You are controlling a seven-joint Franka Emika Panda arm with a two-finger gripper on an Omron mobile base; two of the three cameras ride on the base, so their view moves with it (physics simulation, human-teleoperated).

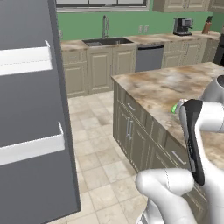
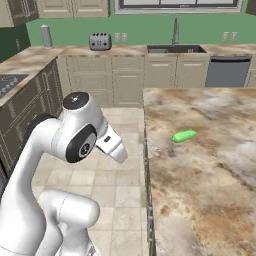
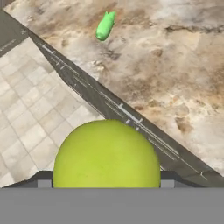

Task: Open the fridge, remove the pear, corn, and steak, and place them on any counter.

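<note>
In the hand view, the round yellow-green pear (image 3: 106, 151) sits between the two dark fingertips of my gripper (image 3: 106, 181), which is shut on it. The hand hangs over the tiled floor just off the edge of the island counter (image 3: 175, 65). The bright green corn (image 3: 105, 25) lies on that marbled counter (image 2: 210, 170) near its left edge; the corn (image 2: 184, 135) rests flat and apart from the gripper. In the left base view the corn (image 1: 175, 107) peeks out beside my arm. The fridge door (image 1: 26, 131) stands open at the left, showing its white shelves. The steak is out of view.
The island's dark grey-green cabinet fronts (image 1: 131, 127) with bar handles drop to the tiled floor (image 1: 96, 148). A back counter carries a sink (image 1: 107, 41), with a dishwasher (image 1: 148, 57) below and a coffee machine (image 1: 183, 26). A toaster (image 2: 100, 41) stands at the far wall.
</note>
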